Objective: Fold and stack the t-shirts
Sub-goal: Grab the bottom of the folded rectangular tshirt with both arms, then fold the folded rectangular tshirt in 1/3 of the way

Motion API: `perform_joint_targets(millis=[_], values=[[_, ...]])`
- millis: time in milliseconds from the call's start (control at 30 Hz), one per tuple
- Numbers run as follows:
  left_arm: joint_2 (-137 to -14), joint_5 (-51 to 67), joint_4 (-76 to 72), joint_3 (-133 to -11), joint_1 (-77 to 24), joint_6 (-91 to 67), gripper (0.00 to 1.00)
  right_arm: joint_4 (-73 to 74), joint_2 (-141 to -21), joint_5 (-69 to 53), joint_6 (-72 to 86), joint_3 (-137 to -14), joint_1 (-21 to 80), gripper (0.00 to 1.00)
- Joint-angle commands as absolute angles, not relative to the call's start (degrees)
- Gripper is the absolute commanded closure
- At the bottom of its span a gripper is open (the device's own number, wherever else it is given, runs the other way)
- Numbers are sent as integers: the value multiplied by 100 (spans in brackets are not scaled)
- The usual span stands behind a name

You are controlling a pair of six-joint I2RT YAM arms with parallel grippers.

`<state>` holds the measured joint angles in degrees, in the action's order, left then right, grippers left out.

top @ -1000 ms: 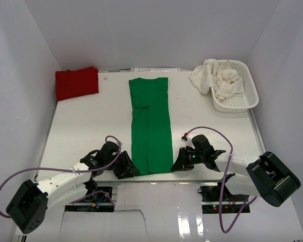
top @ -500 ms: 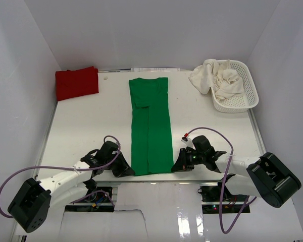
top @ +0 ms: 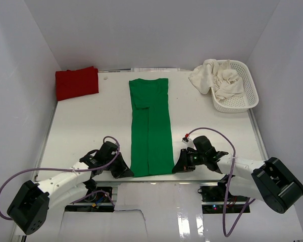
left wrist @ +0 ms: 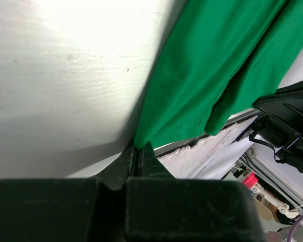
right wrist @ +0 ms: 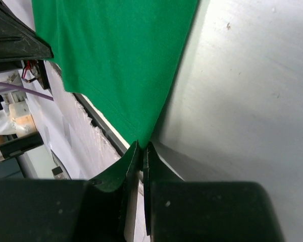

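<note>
A green t-shirt (top: 150,126) lies in a long strip, left gripper (top: 128,172) and right gripper (top: 176,168) at its near corners; red t-shirt (top: 77,83) far left.

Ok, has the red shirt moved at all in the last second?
No. The red shirt lies folded where it was, in the same far left corner of the table.
</note>
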<state>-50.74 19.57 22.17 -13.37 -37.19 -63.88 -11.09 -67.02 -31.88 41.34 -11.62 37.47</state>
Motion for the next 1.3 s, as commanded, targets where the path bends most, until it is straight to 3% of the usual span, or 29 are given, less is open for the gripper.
perform_joint_targets(millis=[0, 867, 1267], values=[[-5054, 1837, 2794, -1529, -3683, -6223, 100, -546, -6434, -3234, 3938, -1485, 3735, 92], [-5493, 1731, 3243, -3076, -3621, -6109, 100, 457, -6108, -3462, 3612, -2636, 3700, 92], [-6046, 2267, 3269, -3839, -2638, -5380, 100, 922, -6679, -3858, 3130, -3664, 3120, 92]])
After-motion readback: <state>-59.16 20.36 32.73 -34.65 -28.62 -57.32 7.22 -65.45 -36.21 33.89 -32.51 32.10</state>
